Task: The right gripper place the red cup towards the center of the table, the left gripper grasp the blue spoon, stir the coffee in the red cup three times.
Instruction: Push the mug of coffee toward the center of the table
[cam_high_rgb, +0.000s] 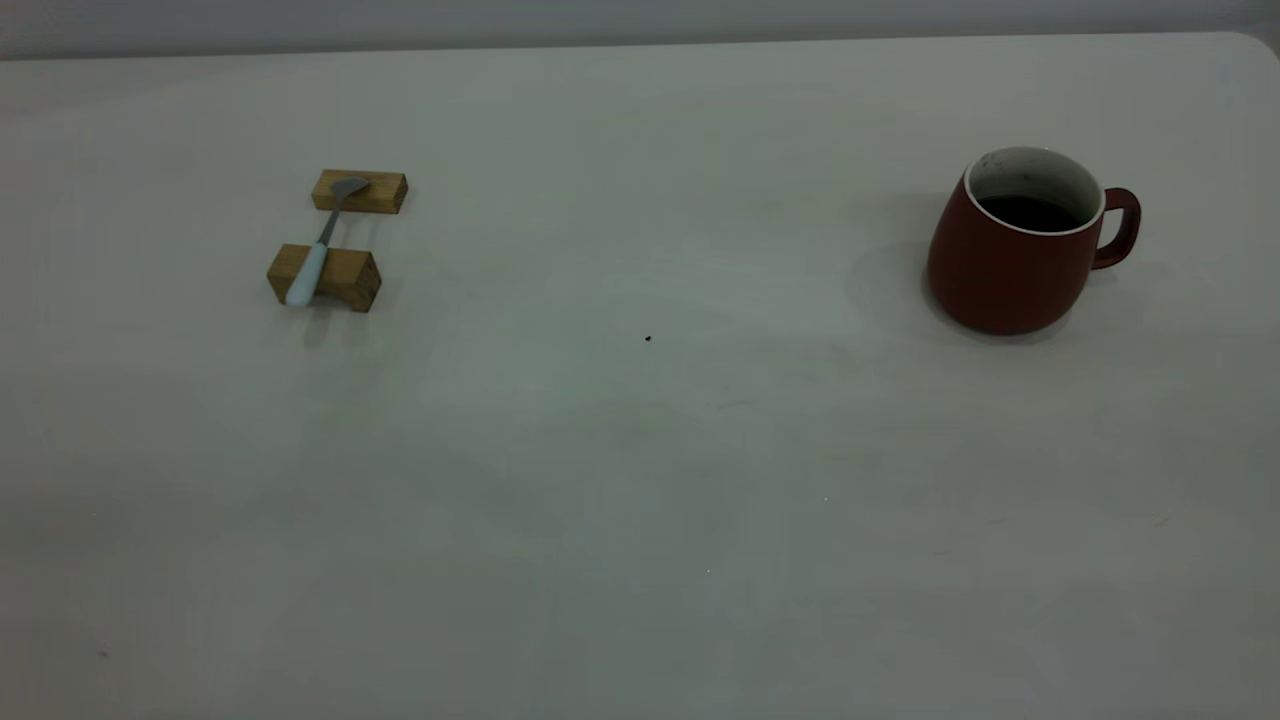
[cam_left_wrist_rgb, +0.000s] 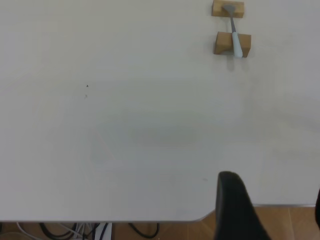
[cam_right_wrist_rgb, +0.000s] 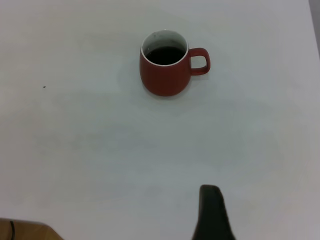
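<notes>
The red cup stands upright at the table's right side, handle pointing right, dark coffee inside. In the right wrist view the red cup is far ahead of my right gripper, of which one black finger shows with nothing beside it. The blue spoon lies across two wooden blocks at the left. In the left wrist view the blue spoon is far from my left gripper, which is open and empty over the table's near edge. Neither arm shows in the exterior view.
The spoon's bowl rests on the far wooden block and its handle on the near block. A tiny dark speck marks the table's middle. Wooden floor and cables lie beyond the table edge.
</notes>
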